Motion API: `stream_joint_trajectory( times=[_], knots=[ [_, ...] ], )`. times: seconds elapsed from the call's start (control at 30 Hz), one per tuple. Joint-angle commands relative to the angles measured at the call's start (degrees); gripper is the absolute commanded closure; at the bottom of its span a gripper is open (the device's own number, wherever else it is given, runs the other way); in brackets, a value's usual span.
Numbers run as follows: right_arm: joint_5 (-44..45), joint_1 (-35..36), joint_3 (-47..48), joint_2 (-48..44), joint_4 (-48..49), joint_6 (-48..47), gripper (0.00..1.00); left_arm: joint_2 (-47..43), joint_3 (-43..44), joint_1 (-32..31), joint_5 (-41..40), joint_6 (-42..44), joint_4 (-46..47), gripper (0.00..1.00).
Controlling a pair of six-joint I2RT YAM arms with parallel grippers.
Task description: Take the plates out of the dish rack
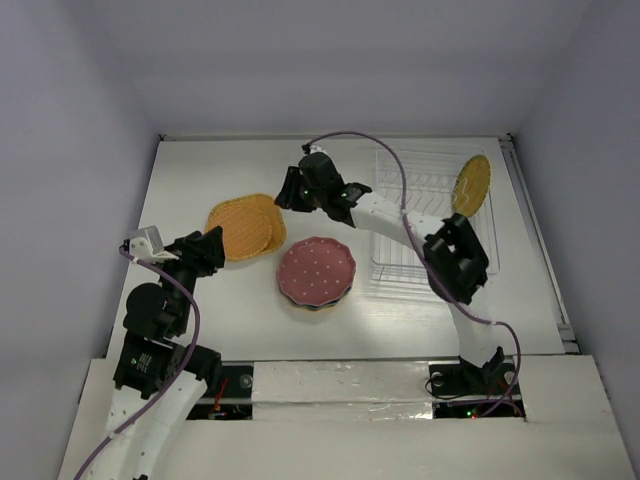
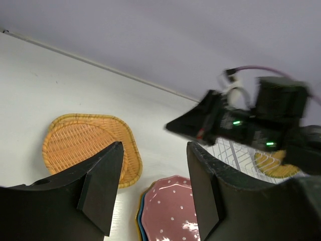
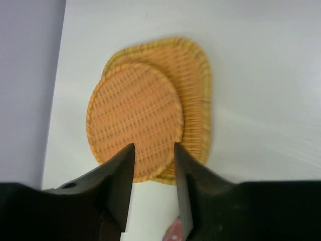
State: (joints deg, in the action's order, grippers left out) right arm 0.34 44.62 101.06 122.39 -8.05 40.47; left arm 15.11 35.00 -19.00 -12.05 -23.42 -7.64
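Two orange woven plates (image 1: 247, 226) lie stacked flat on the table, the smaller one (image 3: 135, 115) on top of the larger (image 3: 194, 85). My right gripper (image 1: 285, 192) hovers open just beside and above them (image 3: 153, 148), with nothing between its fingers. A pink dotted plate (image 1: 317, 270) tops a stack with blue and yellow rims showing beneath (image 2: 173, 213). The dish rack (image 1: 400, 265) sits at the right and holds one orange plate (image 1: 471, 185) standing upright. My left gripper (image 1: 212, 242) is open and empty (image 2: 154, 150), low at the left of the woven plates.
The right arm (image 1: 400, 220) stretches across the rack, with a purple cable (image 1: 385, 165) looping over it. Grey walls close in the white table (image 1: 200, 170) at the back and on both sides.
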Motion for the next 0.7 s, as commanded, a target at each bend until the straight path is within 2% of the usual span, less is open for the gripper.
stream_joint_trajectory(
  times=[0.0,0.03,0.17,0.2,0.27,0.33,0.4,0.47,0.6,0.67],
  knots=[
    [14.1,-2.0,-2.9,-14.4,-2.7,-7.7,0.91,-0.9,0.0,0.4,0.2,0.0,1.7,0.5],
    [17.3,-3.1,-4.3,-16.6,-4.3,-9.8,1.0,-1.0,-0.1,0.4,0.2,0.0,1.7,0.5],
    [24.3,-13.0,-14.0,-28.0,-7.6,-13.6,1.0,-1.8,-0.1,0.4,0.2,0.0,1.9,0.5],
    [25.5,-18.0,-16.2,-32.5,-7.9,-14.3,1.0,-2.2,-0.2,0.4,0.2,0.0,2.0,0.5],
    [30.2,-23.3,-22.7,-36.6,-8.0,-16.0,1.0,-2.5,-0.1,0.4,0.2,0.0,2.0,0.51],
    [31.6,-31.5,-27.1,-41.0,-8.9,-17.9,0.65,-3.1,-0.2,0.4,0.2,0.1,2.1,0.57],
    [32.2,-36.3,-29.3,-43.4,-9.0,-19.0,0.21,-3.6,-0.2,0.4,0.2,0.0,2.1,0.64],
    [30.8,-42.4,-31.1,-45.2,-9.1,-20.3,0.18,-3.8,-0.2,-0.2,0.2,0.0,2.1,0.65],
    [30.2,-46.0,-29.3,-41.9,-11.4,-22.1,0.32,-4.5,-0.2,-1.2,0.2,0.1,2.1,0.63],
    [28.1,-46.7,-28.2,-38.2,-11.8,-23.4,0.33,-4.6,-0.1,-1.7,0.2,0.2,2.0,0.6]
  ],
)
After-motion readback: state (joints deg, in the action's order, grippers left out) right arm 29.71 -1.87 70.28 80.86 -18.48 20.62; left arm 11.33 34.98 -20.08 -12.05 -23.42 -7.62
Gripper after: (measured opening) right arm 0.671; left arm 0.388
